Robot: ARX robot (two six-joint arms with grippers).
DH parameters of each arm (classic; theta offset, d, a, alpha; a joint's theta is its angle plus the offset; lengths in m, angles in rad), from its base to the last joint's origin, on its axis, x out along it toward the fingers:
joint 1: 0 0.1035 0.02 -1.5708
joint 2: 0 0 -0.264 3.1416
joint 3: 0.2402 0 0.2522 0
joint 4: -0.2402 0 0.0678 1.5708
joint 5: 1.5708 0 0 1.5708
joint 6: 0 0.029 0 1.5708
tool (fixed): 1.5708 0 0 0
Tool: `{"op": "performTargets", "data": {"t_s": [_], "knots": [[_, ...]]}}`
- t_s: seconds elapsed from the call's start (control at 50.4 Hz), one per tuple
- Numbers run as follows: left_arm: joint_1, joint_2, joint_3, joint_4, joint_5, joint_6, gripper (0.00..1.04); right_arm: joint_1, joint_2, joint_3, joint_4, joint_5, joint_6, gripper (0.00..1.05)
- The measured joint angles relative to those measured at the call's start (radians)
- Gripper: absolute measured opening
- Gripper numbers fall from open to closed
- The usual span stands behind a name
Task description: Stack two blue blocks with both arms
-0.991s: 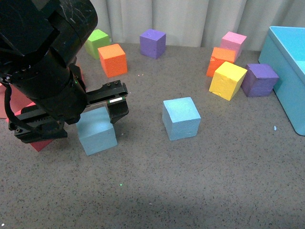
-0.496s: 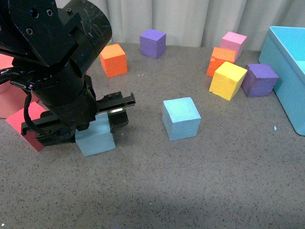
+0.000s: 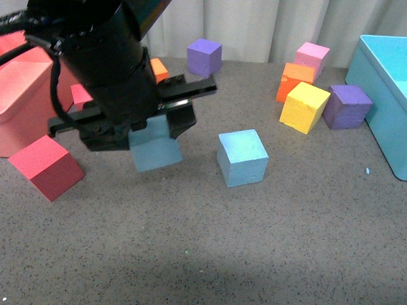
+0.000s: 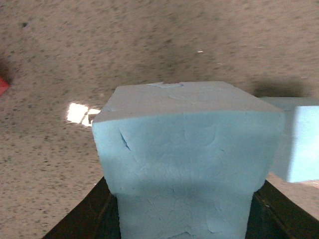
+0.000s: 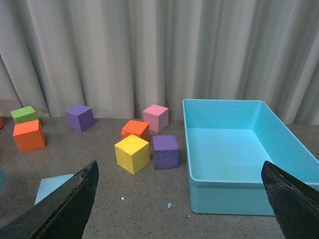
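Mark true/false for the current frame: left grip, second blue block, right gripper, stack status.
The left gripper holds one blue block lifted off the table. True.
The other blue block sits inside the turquoise bin. False: it rests on the table, outside the bin.
The right gripper is open and empty. True.
The two blue blocks are stacked. False: the held one hangs beside the other, apart from it.

Front looks down, left wrist close on blue block, right wrist wide
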Motion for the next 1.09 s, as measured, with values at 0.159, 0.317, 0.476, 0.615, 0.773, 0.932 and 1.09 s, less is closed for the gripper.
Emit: {"op": "performTargets", "data": {"t_s": [0.159,0.317,0.476,0.615,0.773,0.932,1.09], "knots": [[-0.067,-0.002,0.083,-0.038,-0.017,-0.04,0.48,0.0,0.0,0.0,0.0,0.0,0.0,0.95],[-0.122,0.034,0.174,-0.092,-0.042,-0.08,0.48,0.0,0.0,0.0,0.0,0.0,0.0,0.95],[-0.161,0.089,0.246,-0.128,-0.064,-0.116,0.48,0.0,0.0,0.0,0.0,0.0,0.0,0.95],[-0.181,0.137,0.297,-0.156,-0.088,-0.13,0.47,0.0,0.0,0.0,0.0,0.0,0.0,0.95],[-0.197,0.182,0.349,-0.185,-0.101,-0.137,0.47,0.0,0.0,0.0,0.0,0.0,0.0,0.95],[-0.207,0.202,0.385,-0.203,-0.104,-0.148,0.47,0.0,0.0,0.0,0.0,0.0,0.0,0.95],[-0.223,0.221,0.429,-0.222,-0.11,-0.151,0.47,0.0,0.0,0.0,0.0,0.0,0.0,0.95]]}}
